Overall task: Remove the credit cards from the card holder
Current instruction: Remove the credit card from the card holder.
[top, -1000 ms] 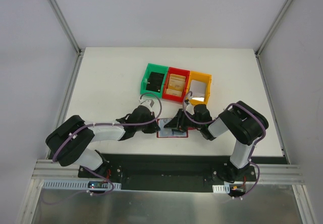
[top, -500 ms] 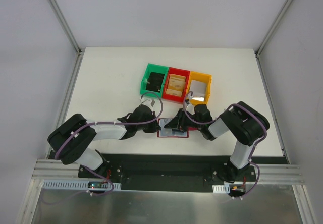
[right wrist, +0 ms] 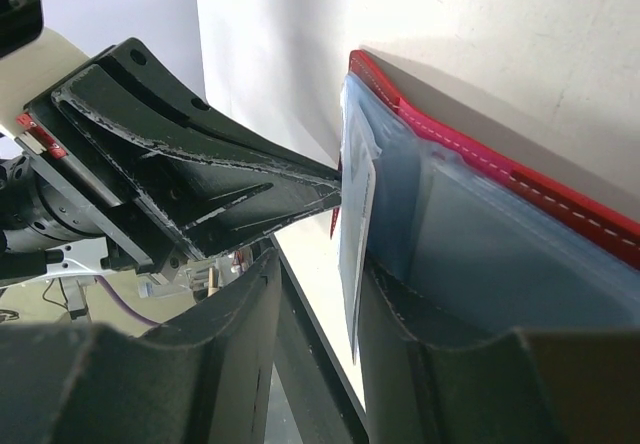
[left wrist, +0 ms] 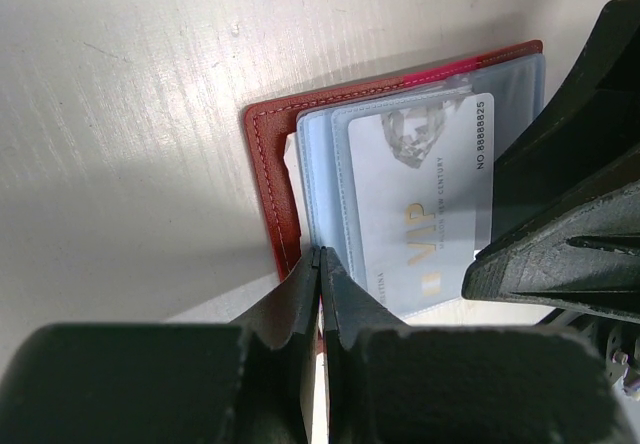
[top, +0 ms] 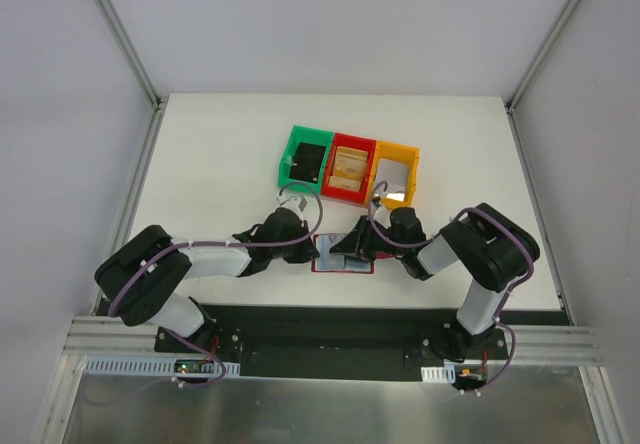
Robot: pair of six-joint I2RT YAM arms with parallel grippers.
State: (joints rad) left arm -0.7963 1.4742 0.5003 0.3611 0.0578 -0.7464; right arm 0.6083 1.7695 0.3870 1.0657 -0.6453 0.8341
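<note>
R gripper (right wrist: 320,274) part-open round card (right wrist: 358,254), nudged toward 3 o'clock.
L gripper (left wrist: 319,264) closed, tips on card holder (left wrist: 275,179) edge; pull-out prob. starting.

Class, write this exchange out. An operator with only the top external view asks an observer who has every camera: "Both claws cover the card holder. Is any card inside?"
Observer: Yes; the left wrist view shows a white VIP card lying in the open card holder.
Operator: Is the left claw gripping?
Observer: The left claw is shut, tips at the holder's red edge.
Operator: And the right?
Observer: The right claw is open, a thin card edge standing between its fingers.
</note>
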